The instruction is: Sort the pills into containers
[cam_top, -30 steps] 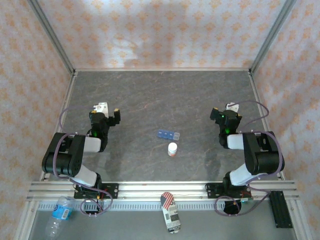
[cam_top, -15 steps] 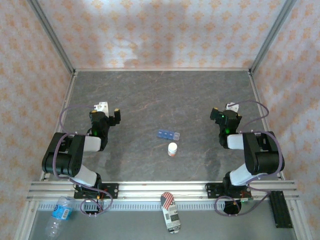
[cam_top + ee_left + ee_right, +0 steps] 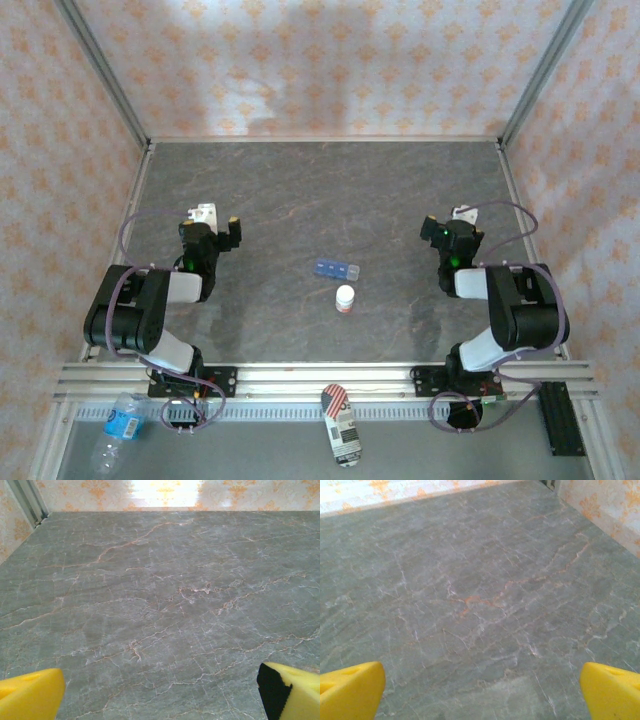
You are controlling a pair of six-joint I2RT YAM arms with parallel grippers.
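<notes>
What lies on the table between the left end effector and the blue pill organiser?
Nothing: the top external view shows bare table from the left end effector to the blue pill organiser.

Grey marbled table (image 3: pixel 400 190), blue pill organiser (image 3: pixel 336 269), small white bottle (image 3: pixel 345 298) beside it

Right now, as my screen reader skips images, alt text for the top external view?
A blue pill organiser lies on the grey table, a white bottle just nearer; left arm and right arm flank them.
</notes>
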